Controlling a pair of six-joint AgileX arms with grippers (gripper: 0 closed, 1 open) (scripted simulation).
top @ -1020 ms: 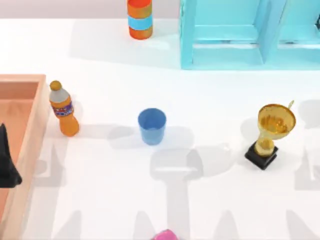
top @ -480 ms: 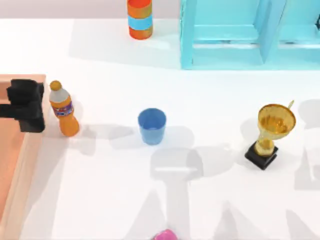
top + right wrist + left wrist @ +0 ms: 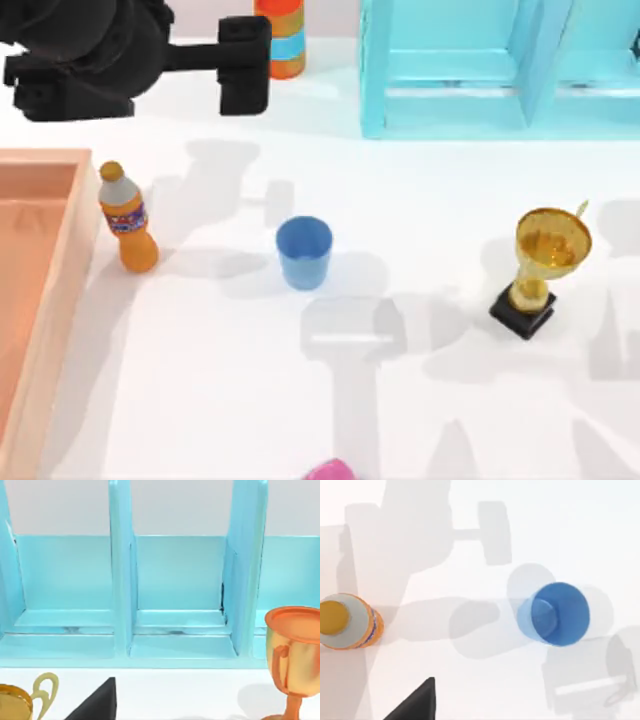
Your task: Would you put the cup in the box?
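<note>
The cup [image 3: 304,252] is a small blue tumbler standing upright near the middle of the table, and its open mouth shows in the left wrist view [image 3: 555,613]. The box [image 3: 64,290] is a large light-wood tray with thick walls at the table's left edge. My left gripper [image 3: 247,65] hovers high over the back left of the table, well behind the cup and apart from it. A dark wedge of it [image 3: 415,702] sits at the edge of the left wrist view. A dark wedge of my right gripper [image 3: 95,702] shows in the right wrist view, facing the cyan shelf.
An orange bottle [image 3: 126,220] stands just right of the box wall, left of the cup. A gold trophy [image 3: 540,268] is at the right, a cyan shelf frame [image 3: 460,70] at the back right, an orange-and-blue can [image 3: 282,40] at the back, and a pink object [image 3: 330,470] at the front edge.
My left arm rose from over the box at the left edge and swung toward the back, now reaching right over the back left of the table. The cup and bottle have not moved.
</note>
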